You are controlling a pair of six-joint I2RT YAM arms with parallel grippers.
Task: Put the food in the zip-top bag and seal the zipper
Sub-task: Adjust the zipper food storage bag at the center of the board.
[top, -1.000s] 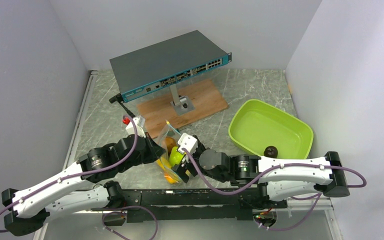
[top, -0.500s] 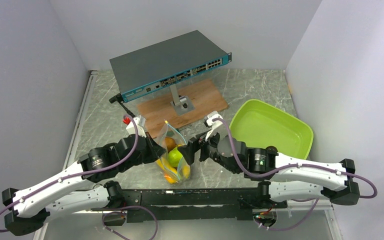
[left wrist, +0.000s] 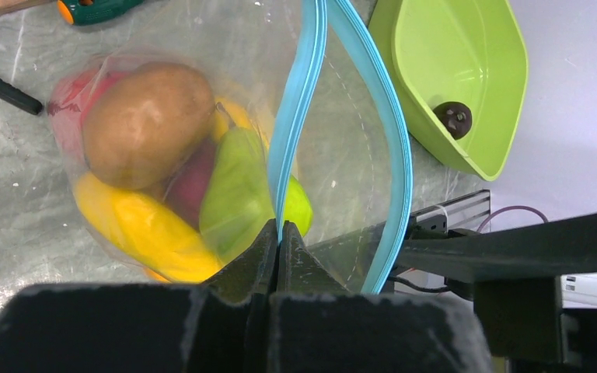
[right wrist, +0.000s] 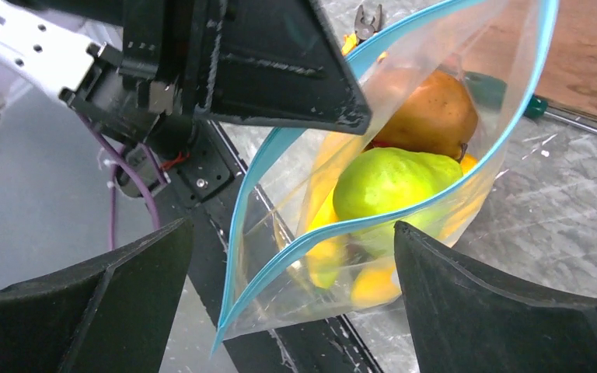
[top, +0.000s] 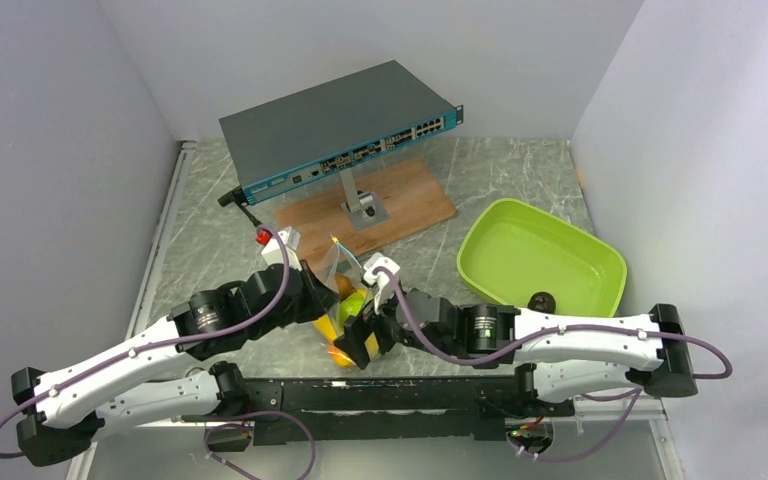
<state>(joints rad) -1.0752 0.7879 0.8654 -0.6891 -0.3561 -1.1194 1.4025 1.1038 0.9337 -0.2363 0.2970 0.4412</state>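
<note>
- The left jaws are pressed together on one strip of the zipper (left wrist: 299, 116), at the mouth of the bag (left wrist: 350, 132).
- The right jaws stand wide apart, with the open mouth of the bag between them.
- Inside the bag below the jaws are a pear (right wrist: 392, 183), a brown fruit (left wrist: 148, 124) and a banana (left wrist: 144, 229).
- A dark piece (left wrist: 455, 119) lies in the green tray (left wrist: 466, 47), well away from both jaws.

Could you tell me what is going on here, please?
The left gripper has its fingers shut on one side of the teal zipper, holding up the zip-top bag, whose mouth gapes open. Inside are a green pear, a yellow banana and a brown round fruit. The right gripper is open, its fingers either side of the mouth. A dark brown piece lies in the lime-green tray.
</note>
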